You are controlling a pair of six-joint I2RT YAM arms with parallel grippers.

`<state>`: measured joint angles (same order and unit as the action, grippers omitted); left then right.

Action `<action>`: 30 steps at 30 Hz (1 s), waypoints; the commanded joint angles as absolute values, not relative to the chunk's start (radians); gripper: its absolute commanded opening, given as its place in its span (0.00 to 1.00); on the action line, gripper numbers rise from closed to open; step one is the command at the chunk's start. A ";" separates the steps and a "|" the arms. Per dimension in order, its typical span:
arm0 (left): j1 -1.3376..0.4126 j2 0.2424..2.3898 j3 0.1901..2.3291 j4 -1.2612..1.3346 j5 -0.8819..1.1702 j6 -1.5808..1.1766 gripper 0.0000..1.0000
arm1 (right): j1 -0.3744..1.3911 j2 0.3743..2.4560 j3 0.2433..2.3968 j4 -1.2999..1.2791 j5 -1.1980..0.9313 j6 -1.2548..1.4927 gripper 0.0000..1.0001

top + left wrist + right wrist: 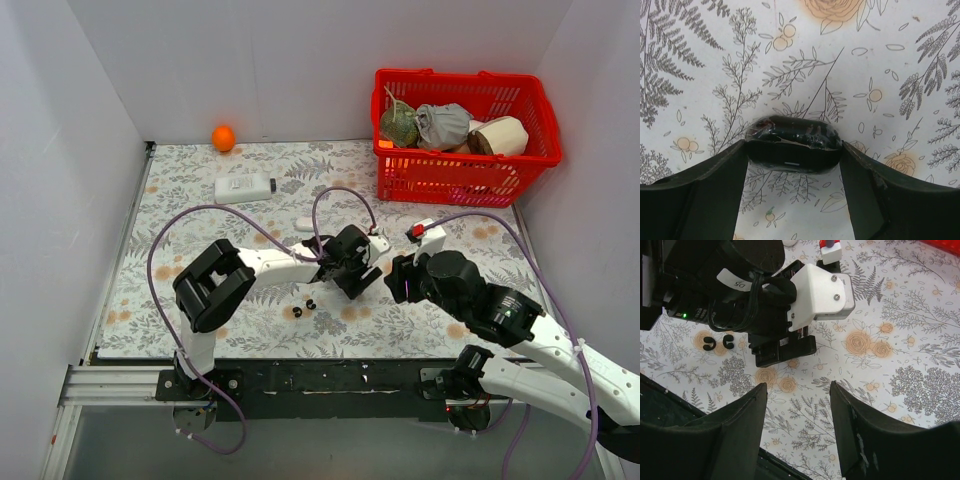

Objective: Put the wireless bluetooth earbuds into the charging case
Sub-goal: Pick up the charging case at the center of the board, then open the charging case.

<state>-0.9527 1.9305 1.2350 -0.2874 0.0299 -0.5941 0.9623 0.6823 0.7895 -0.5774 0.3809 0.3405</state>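
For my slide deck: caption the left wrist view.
Left claw clamps the black charging case over a floral tabletop.

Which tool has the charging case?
The left tool, shut on the black charging case; the right tool is open, holding nothing.

Beyond the left gripper (pixel 792 147) lie a white bottle (pixel 245 187) and, farther back, an orange ball (pixel 223 137); a filled red basket (pixel 455 178) stands beyond the right gripper (pixel 797 387).
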 commanded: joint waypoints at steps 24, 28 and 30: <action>-0.988 0.635 0.361 0.295 0.031 -0.698 0.00 | 0.982 1.114 1.221 -0.423 -0.052 0.259 0.78; -0.988 0.614 0.362 0.258 0.023 -0.669 0.00 | 0.992 1.160 1.259 -0.414 -0.057 0.252 0.80; -0.988 0.620 0.374 0.235 0.026 -0.652 0.00 | 0.994 1.173 1.270 -0.396 -0.058 0.252 0.80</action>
